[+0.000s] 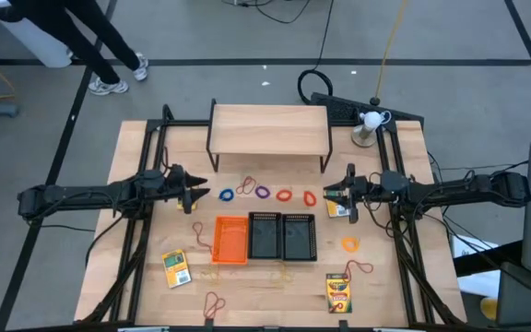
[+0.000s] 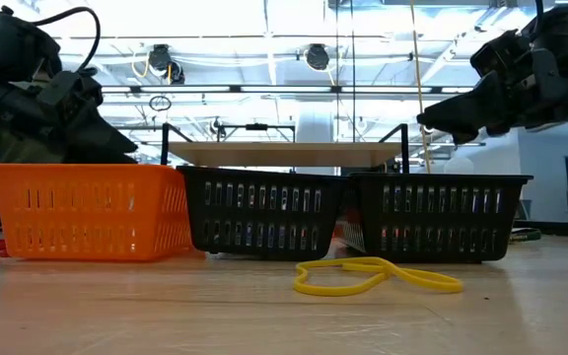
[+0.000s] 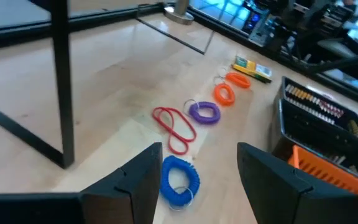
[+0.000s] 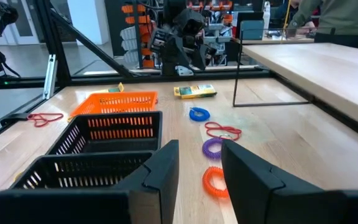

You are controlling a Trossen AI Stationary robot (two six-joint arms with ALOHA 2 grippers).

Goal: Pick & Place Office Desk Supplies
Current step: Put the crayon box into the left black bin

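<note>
On the wooden table, the left gripper hangs half open and empty short of the blue coil; it should move right and tilt down as it lowers, straddling the loop; right gripper half-parted, empty.

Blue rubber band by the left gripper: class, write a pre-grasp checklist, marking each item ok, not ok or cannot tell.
1. Left gripper open: ok.
2. Blue rubber band lined up between its fingers: ok.
3. Red band clear of the blue one: cannot tell, they lie very close.
4. Orange tray upright, top open: ok.
5. Right gripper away, at the row's far end: ok.
</note>
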